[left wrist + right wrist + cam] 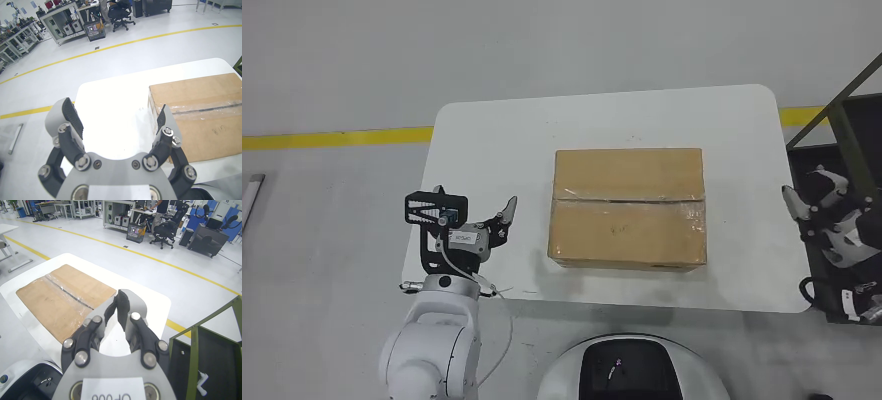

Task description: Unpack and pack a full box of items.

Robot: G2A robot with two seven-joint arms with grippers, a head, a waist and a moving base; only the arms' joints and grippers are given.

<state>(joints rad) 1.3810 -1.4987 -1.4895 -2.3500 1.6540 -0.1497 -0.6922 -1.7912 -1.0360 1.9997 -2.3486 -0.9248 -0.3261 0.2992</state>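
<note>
A white rectangular table with rounded corners (492, 130) stands on a pale grey floor crossed by a yellow painted line (337, 138). Just beside the table's right end is an olive-green metal frame (193, 351) with black panels. A short grey bar (15, 138) lies on the floor off the table's left end. Farther back stand a black office chair (164, 230) and a metal-framed workbench (62, 24).

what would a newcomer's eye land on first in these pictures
A sealed cardboard box sits at the middle of the white table, with a strip of clear tape running along its top seam. The left gripper hangs open over the table's left end, beside the box and apart from it. The right gripper is slightly open, off the table's right end by an olive-framed rack.
</note>
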